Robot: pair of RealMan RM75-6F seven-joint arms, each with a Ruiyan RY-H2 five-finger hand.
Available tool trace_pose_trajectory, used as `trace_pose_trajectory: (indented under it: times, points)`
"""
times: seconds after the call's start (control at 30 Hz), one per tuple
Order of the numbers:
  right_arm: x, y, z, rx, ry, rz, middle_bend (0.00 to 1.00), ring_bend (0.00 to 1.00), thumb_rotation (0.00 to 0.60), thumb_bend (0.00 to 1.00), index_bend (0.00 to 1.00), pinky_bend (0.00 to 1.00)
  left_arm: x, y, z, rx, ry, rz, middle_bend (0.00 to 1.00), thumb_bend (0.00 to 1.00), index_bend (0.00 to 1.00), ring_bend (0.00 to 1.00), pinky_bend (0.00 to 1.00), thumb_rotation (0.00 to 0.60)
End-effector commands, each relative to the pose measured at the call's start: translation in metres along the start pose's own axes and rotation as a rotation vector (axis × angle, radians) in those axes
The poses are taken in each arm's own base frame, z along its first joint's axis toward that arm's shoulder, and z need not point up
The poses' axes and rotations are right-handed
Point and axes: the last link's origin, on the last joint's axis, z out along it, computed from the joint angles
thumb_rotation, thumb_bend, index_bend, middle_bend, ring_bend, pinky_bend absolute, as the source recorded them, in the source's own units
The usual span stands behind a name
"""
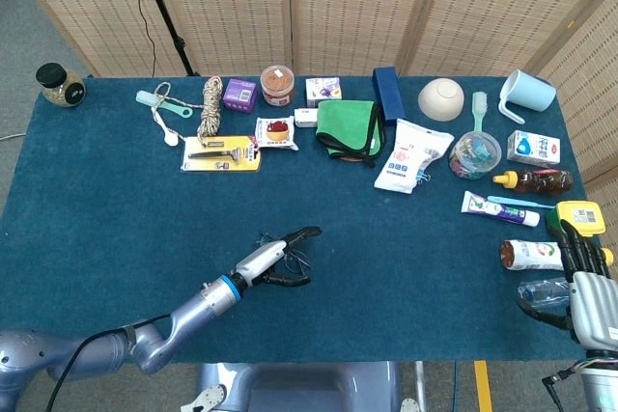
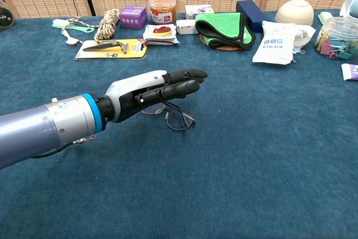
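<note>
Glasses (image 2: 170, 117) on table (image 2: 268, 155) under left robot hand (image 2: 151, 90); razor card (image 2: 111, 48) behind; cloth (image 2: 224, 29) behind-right.

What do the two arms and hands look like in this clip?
The left arm is a silver-grey tube ending in a blue ring, with a black cable along it. The left hand has a white back and black fingers. The right hand has a ribbed silver back and black fingers.
</note>
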Motion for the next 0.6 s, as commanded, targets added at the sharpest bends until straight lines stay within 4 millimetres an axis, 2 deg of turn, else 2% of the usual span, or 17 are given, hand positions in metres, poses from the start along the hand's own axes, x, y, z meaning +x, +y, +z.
trace_pose_trajectory:
  times: [0.03,0.33,0.5,0.6]
  points:
    - [0.0,0.0,0.0,-0.001,0.0,-0.001,0.0,0.0,0.6,0.0,0.03,0.0,-0.001,-0.002,0.0,0.006,-0.004,0.0,0.0,0.02,0.0,0.0,0.0,0.149]
    - [0.0,0.0,0.0,-0.002,-0.001,-0.001,0.0,0.0,0.6,0.0,0.03,0.0,0.002,0.001,-0.002,-0.01,0.006,0.01,0.0,0.02,0.0,0.0,0.0,0.148]
    - [0.0,-0.001,0.001,0.001,-0.003,0.0,0.0,0.0,0.6,0.0,0.03,0.0,0.021,0.012,-0.01,-0.072,0.063,0.097,0.0,0.02,0.0,0.0,0.0,0.142]
    - [0.0,-0.001,0.002,0.003,-0.008,0.0,0.0,0.0,0.6,0.0,0.03,0.0,0.039,0.019,-0.023,-0.096,0.118,0.209,0.0,0.02,0.0,0.0,0.0,0.136]
